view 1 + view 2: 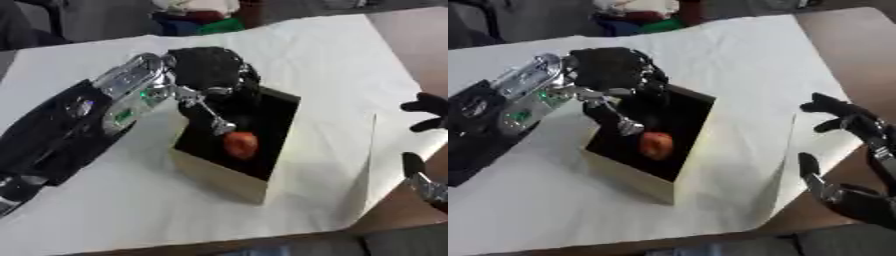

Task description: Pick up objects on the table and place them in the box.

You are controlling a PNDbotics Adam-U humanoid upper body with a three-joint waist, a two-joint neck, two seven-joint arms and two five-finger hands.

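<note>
Reaching over the tan, dark-lined box [229, 181], the black left hand [208, 67] hung with fingers curled, gripping nothing. A small reddish-orange round object [241, 144] lay inside. The right hand [852, 150] hovered open at the table's edge.

Left hand [208, 70] over the box [229, 176], a reddish object [240, 144] inside

Black left hand [206, 67] with silver wrist and green light, tan box [219, 176] with black inside, orange-red object [240, 144], white sheet [306, 65], black right hand [852, 122]
</note>
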